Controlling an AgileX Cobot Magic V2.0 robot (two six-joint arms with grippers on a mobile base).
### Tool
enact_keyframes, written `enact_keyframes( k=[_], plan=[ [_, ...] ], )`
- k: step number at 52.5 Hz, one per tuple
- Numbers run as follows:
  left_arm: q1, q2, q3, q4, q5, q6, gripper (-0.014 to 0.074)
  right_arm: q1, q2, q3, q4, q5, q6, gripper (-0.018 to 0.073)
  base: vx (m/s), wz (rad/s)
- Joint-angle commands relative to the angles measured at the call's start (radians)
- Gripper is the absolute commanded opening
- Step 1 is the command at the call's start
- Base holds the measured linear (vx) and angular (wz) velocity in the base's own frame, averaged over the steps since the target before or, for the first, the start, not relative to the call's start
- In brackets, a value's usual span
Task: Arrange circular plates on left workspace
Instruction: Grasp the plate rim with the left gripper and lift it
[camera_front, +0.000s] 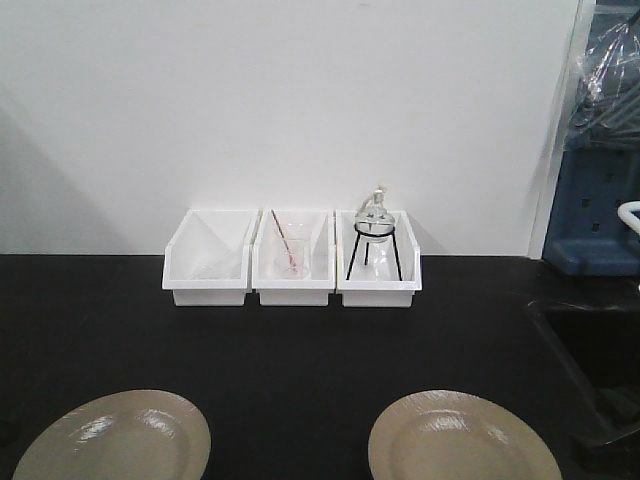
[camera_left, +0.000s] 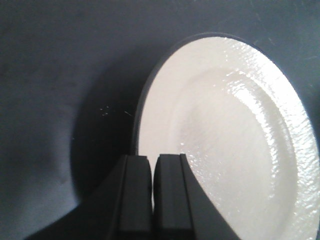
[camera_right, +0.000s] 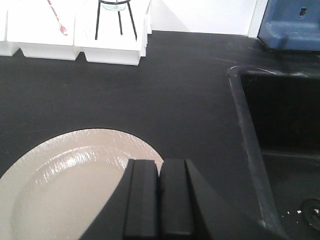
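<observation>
Two round tan plates lie flat on the black countertop (camera_front: 300, 350) at the near edge, one at the left (camera_front: 115, 440) and one at the right (camera_front: 460, 440). Both grippers show at the edges of the front view. In the left wrist view my left gripper (camera_left: 152, 159) is shut and empty, its fingertips over the near-left rim of the left plate (camera_left: 230, 130). In the right wrist view my right gripper (camera_right: 160, 162) is shut and empty, to the right of the right plate (camera_right: 65, 185).
Three white bins stand in a row at the back wall: left (camera_front: 210, 257), middle (camera_front: 294, 257) with a glass and red-striped straw, right (camera_front: 378, 257) with a flask on a black tripod. A recessed black sink (camera_front: 600, 350) lies at the right; it also shows in the right wrist view (camera_right: 285, 125).
</observation>
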Motion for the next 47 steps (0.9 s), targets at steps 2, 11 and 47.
enact_keyframes(
  k=[2, 11, 47],
  plan=[
    [-0.005, -0.047, -0.028, -0.059, 0.039, 0.003, 0.0268, 0.0, -0.012, -0.038, 0.001, -0.087, -0.006, -0.0003, 0.0, 0.0],
    [-0.005, -0.047, -0.028, -0.058, 0.034, -0.072, 0.0496, 0.0, -0.012, -0.038, 0.001, -0.087, -0.006, -0.0003, 0.0, 0.0],
    [-0.106, 0.11, -0.028, -0.086, 0.106, -0.121, 0.0479, 0.0, -0.012, -0.038, 0.0, -0.087, -0.006, -0.0003, 0.0, 0.0]
  ],
)
